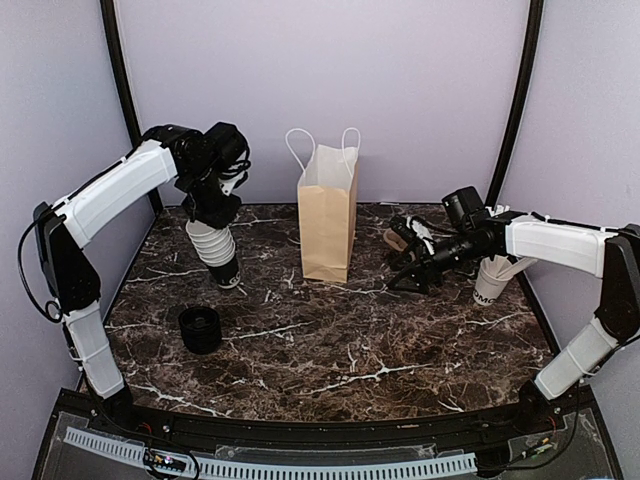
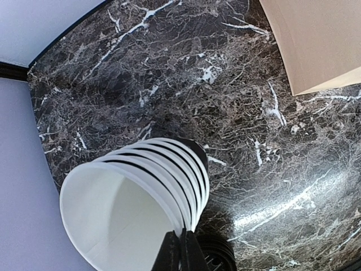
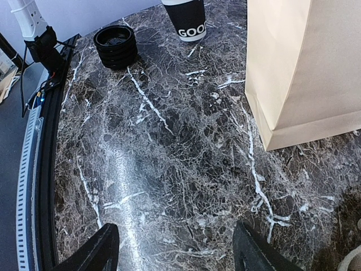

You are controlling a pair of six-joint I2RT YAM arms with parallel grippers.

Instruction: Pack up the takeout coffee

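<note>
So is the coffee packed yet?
Not yet. Done: nothing visible; the brown paper bag stands upright. In hand: the left gripper pinches the top rim of the stack of black-and-white paper cups. Left: a lid from the pile of round black plastic lids, then bagging.

You are looking at a dark marble-patterned table (image 1: 330,350) — pale lilac walls (image 1: 400,80) are closing it in behind and on both sides. Two black posts (image 1: 122,80) are rising at its back corners, and light is glinting off its surface.
</note>
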